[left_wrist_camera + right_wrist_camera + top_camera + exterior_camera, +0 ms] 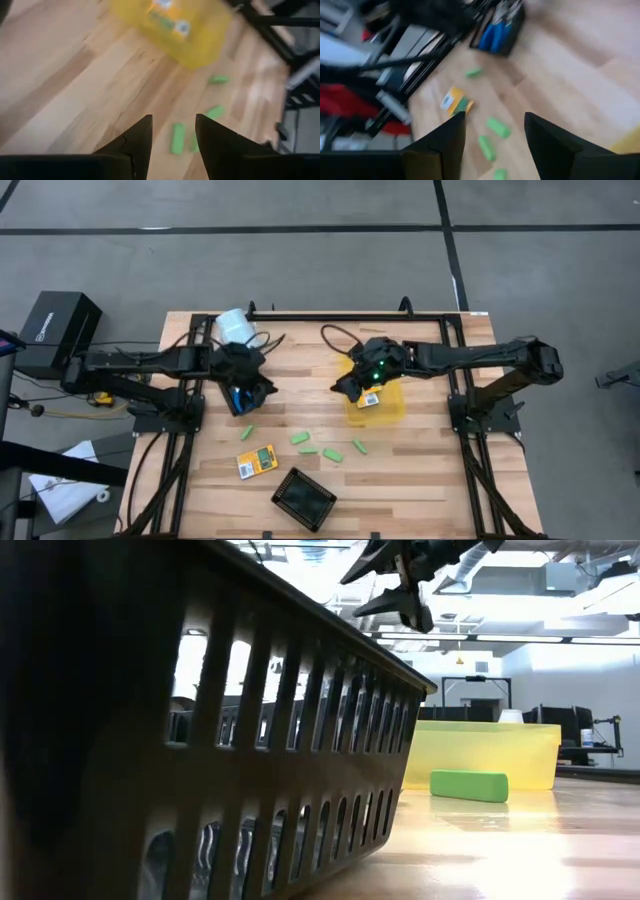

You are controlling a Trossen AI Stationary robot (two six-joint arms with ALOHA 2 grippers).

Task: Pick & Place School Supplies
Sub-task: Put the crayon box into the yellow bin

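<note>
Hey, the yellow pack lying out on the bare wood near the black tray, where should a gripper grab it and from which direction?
The yellow pack lies flat on the table, so probably come straight down and pinch across its narrower width, a finger on each long edge. Its sides look clear; the nearest green piece and the black tray sit apart from it.

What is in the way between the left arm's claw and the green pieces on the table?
Nothing visible. The left end effector is open and empty, and only bare wooden table lies between it and the green pieces.
</note>
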